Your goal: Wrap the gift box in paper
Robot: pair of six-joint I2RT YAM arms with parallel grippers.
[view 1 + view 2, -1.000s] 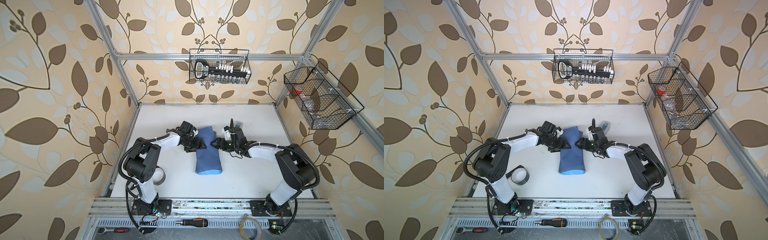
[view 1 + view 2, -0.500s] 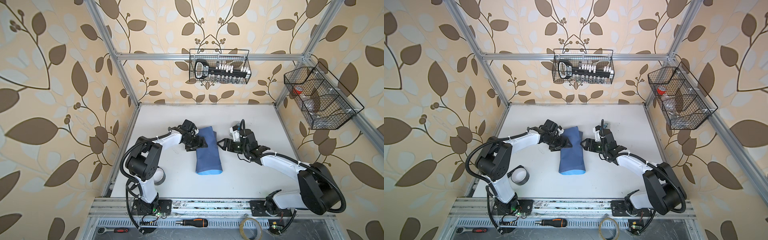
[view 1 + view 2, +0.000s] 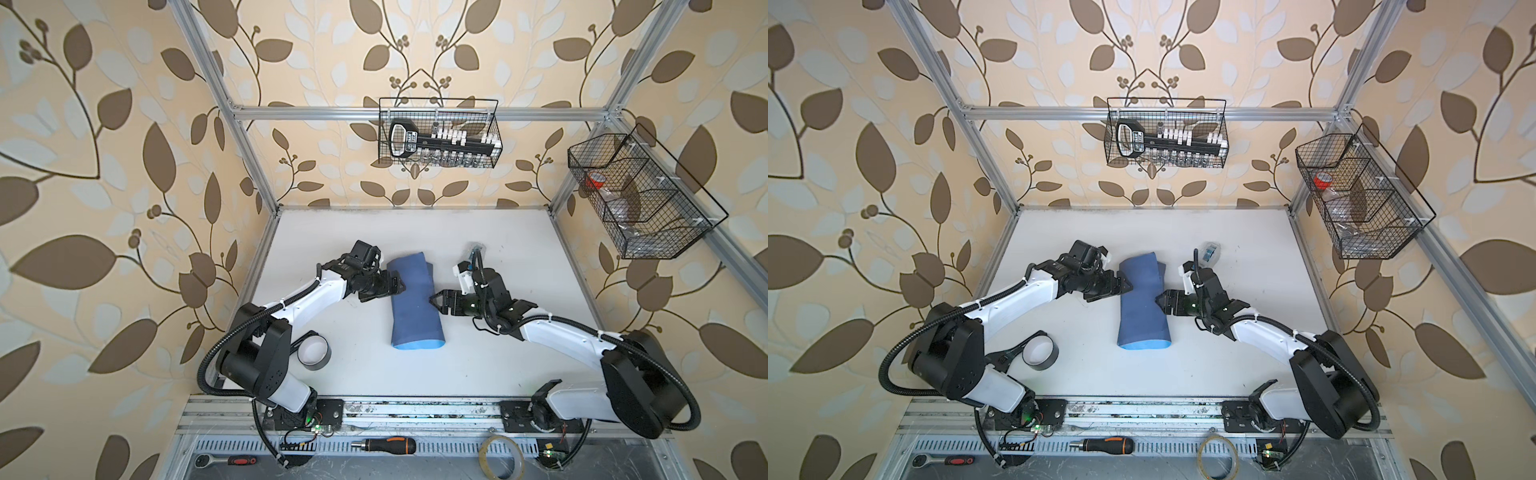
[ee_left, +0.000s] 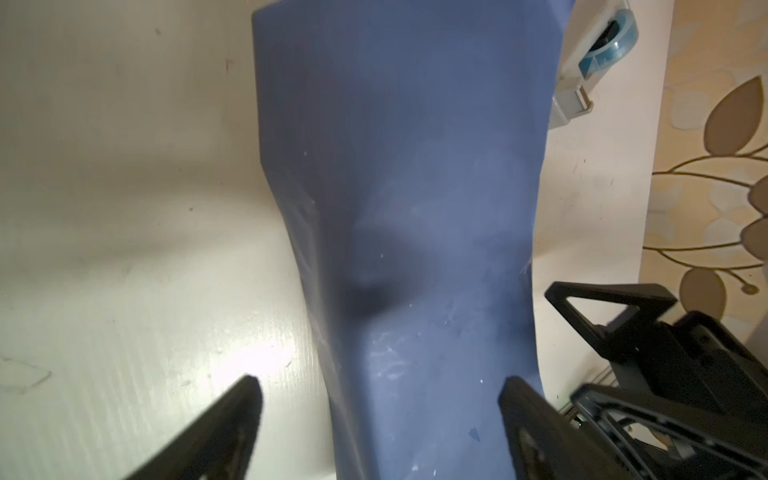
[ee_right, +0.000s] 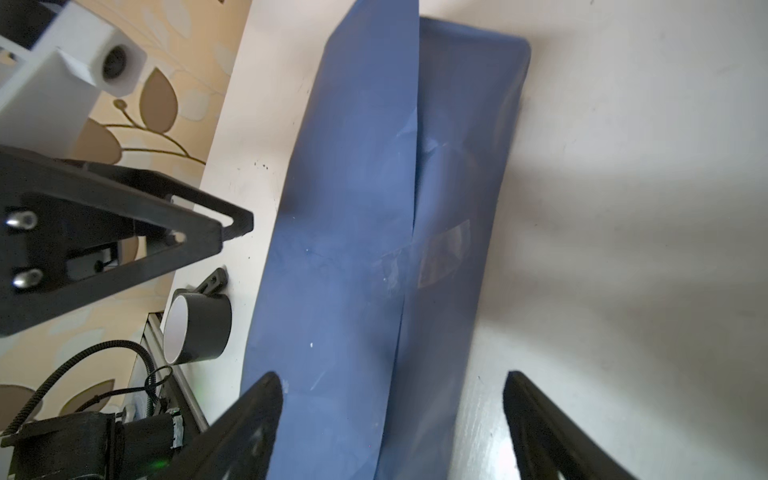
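The left gripper point(image 3: 400, 285) and right gripper point(image 3: 433, 298) both gape wide, holding nothing, their tips just beside the taped dusky-blue paper roll point(image 3: 413, 309) between them. The gift box is out of sight. Beyond them, a black wire basket point(image 3: 436, 164) holds a black socket rack point(image 3: 440, 143).

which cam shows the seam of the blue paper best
The right wrist view: the seam runs along the paper, a clear tape strip across it. The left wrist view shows paper without it; in both top views it is hardly visible.
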